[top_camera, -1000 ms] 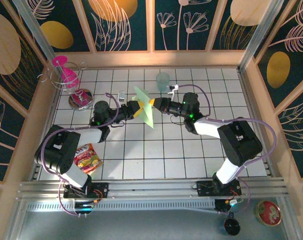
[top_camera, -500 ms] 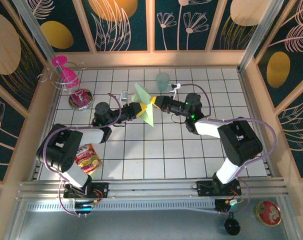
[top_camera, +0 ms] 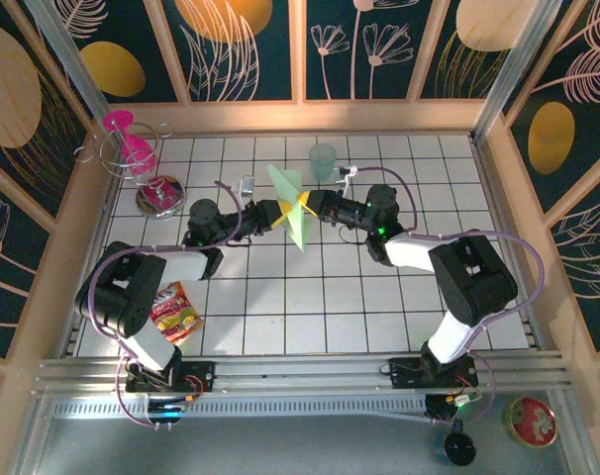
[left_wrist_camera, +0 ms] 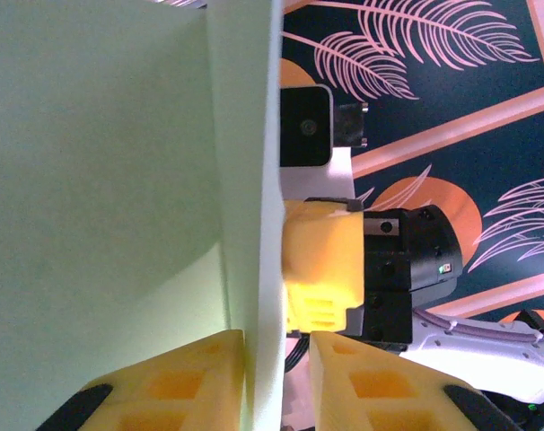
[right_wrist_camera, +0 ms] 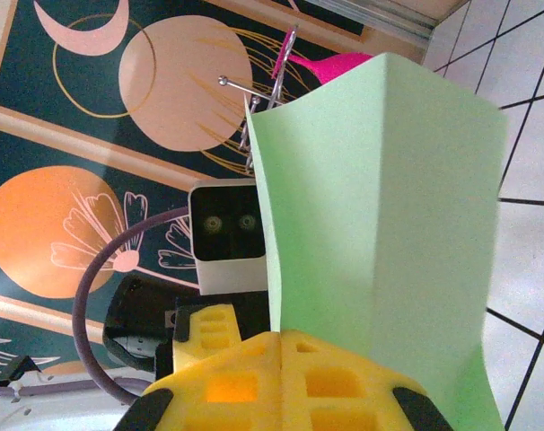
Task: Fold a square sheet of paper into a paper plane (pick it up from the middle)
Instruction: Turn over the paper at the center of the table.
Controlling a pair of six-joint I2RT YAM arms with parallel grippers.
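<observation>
Judging by the creases, how far along is the thin, light green square sheet of paper (top_camera: 292, 213)? (Mira)

Early, I'd say. It is up off the white tiled table (top_camera: 280, 297), held in the air between the two arms, over the far middle of the tiles. The right wrist view shows one long bend down it. I see no pointed nose and no wings. (Tom)

Who has hold of it? (Mira)

The right end effector (right_wrist_camera: 281, 343) is closed on one edge of the sheet. The left end effector (left_wrist_camera: 276, 346) straddles a folded edge, its jaws narrow, but a slit shows beside one finger, so I'd call it open and not yet pinching. (Tom)

And what remains? (Mira)

Nearly everything. The pick-up looks done, but the centre crease, nose folds and wings are all left. (Tom)
</observation>
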